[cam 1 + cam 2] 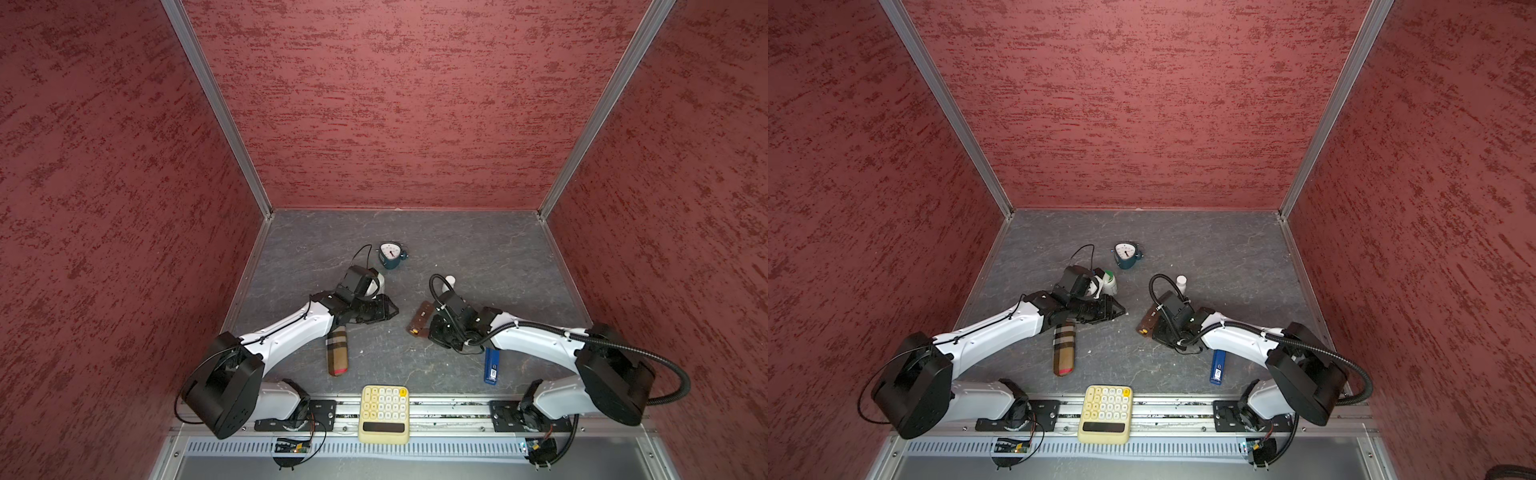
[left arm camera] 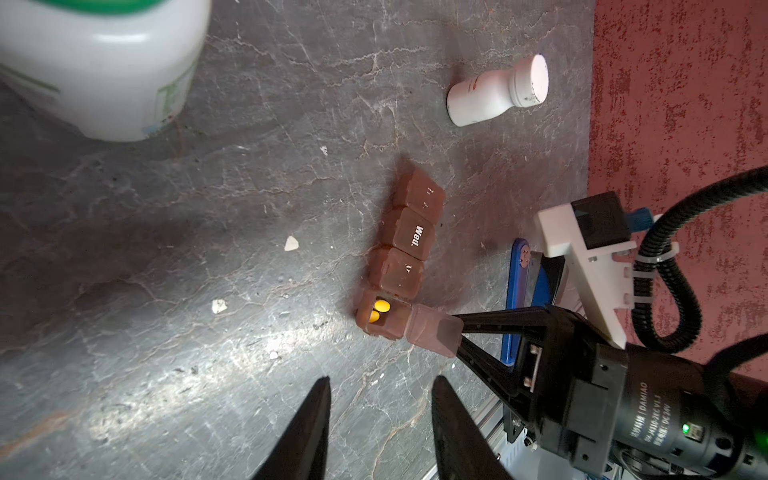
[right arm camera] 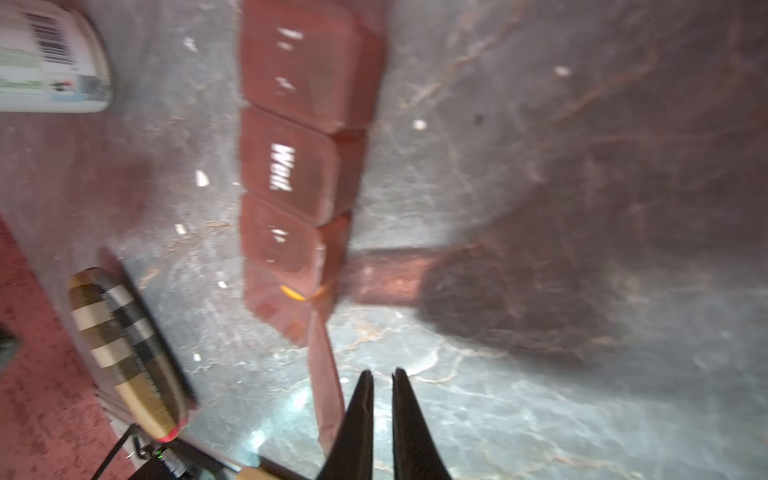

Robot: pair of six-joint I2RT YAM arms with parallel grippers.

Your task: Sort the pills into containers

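Left wrist view: the brown pill box (image 2: 401, 249), a strip of four cells, lies on the grey desk (image 2: 208, 374). Three cells are shut, one of them marked "Wed." The end cell is open with its lid (image 2: 434, 334) swung outward, and two yellow pills (image 2: 379, 311) sit inside. The right tool (image 3: 382, 372) has its tips at that lid. In the right wrist view its fingers are almost together, with only a thin slit between them and nothing in it. The lid runs along the outer side of one finger (image 3: 357, 415); whether they touch I cannot tell. The left tool (image 2: 382, 380) hangs over bare desk just short of the open cell, parted a moderate way and holding nothing.

White flecks (image 2: 291, 243) are scattered on the desk beside the strip, apart from it. In both top views the pill box lies right of the middle, between the two tools and close against the right one.

The white bottle with a green cap (image 2: 104, 62) is by the left tool, and the small white bottle (image 2: 494, 93) is beyond the strip. An alarm clock (image 1: 390, 254), a plaid case (image 1: 337, 353) and a blue stapler (image 1: 491, 365) lie around, and a cream calculator (image 1: 383, 413) sits on the front rail.
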